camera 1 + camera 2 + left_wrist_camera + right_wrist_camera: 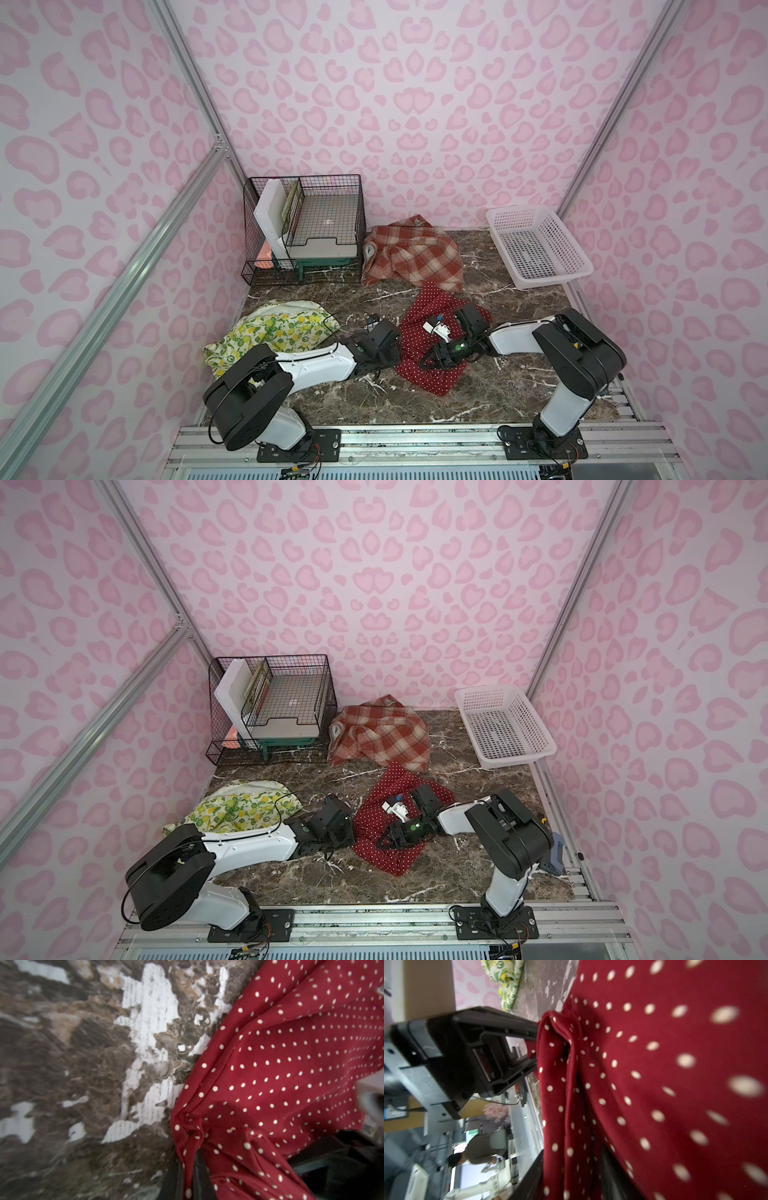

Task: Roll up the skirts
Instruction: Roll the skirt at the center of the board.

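The red polka-dot skirt (pixel 432 305) (pixel 395 783) lies crumpled at the table's middle. My left gripper (pixel 188 1167) is shut on a bunched fold at this skirt's left edge, seen in a top view (pixel 397 360). My right gripper (pixel 571 1167) (pixel 426 362) rests on the same skirt with its fingers (pixel 533 1174) apart and a loose fold of red cloth hanging between them. The plaid skirt (pixel 411 253) (pixel 378 733) sits heaped at the back centre. The lemon-print skirt (pixel 274 328) (pixel 237 808) is bunched at the left, behind my left arm.
A white perforated basket (pixel 552 279) stands at the back right. A black wire rack (pixel 303 224) with trays fills the back left corner. Brown marble table (pixel 498 365) shows in front of and to the right of the red skirt.
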Controlling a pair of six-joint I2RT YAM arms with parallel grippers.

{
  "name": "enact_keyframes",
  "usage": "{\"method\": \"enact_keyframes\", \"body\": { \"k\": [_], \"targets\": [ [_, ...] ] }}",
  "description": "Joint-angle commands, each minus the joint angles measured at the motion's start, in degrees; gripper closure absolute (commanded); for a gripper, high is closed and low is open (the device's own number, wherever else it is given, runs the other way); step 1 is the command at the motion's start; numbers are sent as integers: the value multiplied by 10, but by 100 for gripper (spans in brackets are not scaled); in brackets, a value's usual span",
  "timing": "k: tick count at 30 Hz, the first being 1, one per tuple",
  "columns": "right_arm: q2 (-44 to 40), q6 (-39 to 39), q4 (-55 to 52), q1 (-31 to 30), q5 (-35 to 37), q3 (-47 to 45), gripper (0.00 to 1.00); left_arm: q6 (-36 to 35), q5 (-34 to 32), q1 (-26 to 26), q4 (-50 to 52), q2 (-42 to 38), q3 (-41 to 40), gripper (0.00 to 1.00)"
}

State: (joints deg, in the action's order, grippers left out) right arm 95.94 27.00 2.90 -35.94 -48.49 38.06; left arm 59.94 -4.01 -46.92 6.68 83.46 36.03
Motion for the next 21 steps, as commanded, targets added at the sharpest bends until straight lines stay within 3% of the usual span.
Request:
{"method": "enact_keyframes", "body": {
  "k": [1, 3, 7, 10, 13, 14, 17, 21],
  "targets": [
    [-71, -25, -149, -15, 206, 27, 46, 0, -27, 1, 94, -5, 11, 100],
    [-118, -30, -222, -28, 298, 45, 40, 1, -24, 1, 104, -5, 16, 100],
    [-195, -25, -292, -69, 399, 65, 37, 0, -23, 0, 118, -6, 21, 100],
    [-229, -23, -307, -143, 430, 91, 58, -1, -21, -1, 126, -7, 23, 100],
    [-237, -15, -253, -225, 416, 91, 95, -4, -20, 0, 128, -7, 24, 100],
    [-228, -13, -230, -249, 409, 88, 100, -5, -20, 0, 129, -6, 25, 100],
    [-197, -8, -172, -285, 394, 80, 100, -2, -16, 0, 125, -6, 21, 100],
    [-155, -22, -150, -287, 412, 77, 100, 3, -16, 0, 122, -14, 13, 100]
  ]
}}
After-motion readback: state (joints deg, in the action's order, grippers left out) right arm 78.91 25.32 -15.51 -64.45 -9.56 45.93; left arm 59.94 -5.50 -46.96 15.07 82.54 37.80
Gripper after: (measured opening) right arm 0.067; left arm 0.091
